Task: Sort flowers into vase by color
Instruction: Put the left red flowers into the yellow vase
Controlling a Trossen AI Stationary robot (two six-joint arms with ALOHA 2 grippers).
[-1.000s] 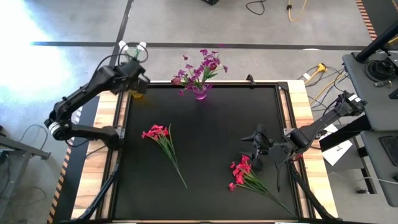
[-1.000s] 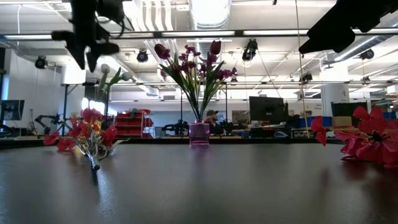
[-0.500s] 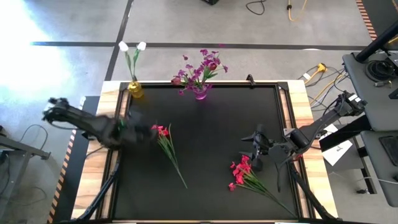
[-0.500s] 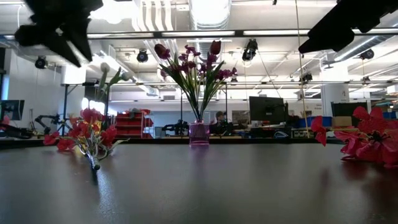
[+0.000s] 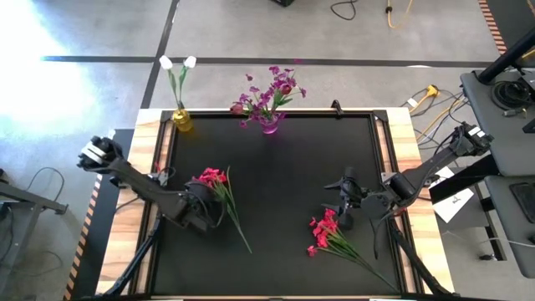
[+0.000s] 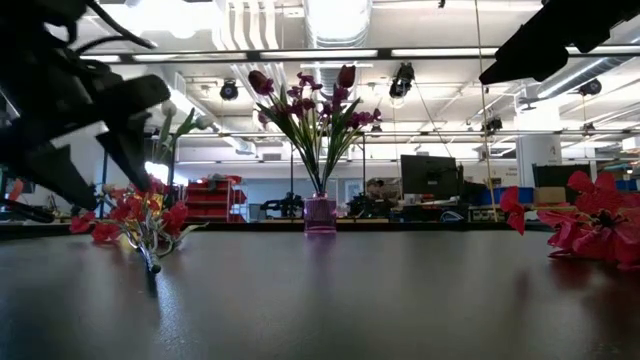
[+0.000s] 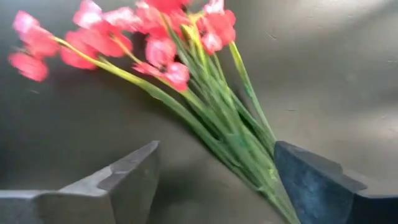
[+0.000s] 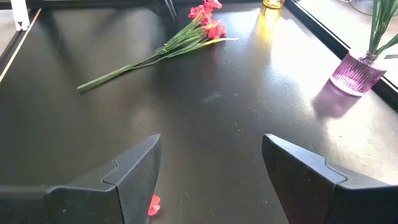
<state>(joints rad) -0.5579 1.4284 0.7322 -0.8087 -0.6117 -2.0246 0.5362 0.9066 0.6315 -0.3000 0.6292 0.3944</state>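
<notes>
While no writing is legible, left claw released — straddling red spray, right claw released.

— What lies around my table?

— Grey concrete floor crossed by a dark stripe, with cables trailing at the far edge.

— And level with my tabletop?

— A big hall: ceiling ducts, strip lights, monitors, red shelving. Someone seated there, I think.

table (black mat) | two red sprays | purple vase | yellow vase
</notes>
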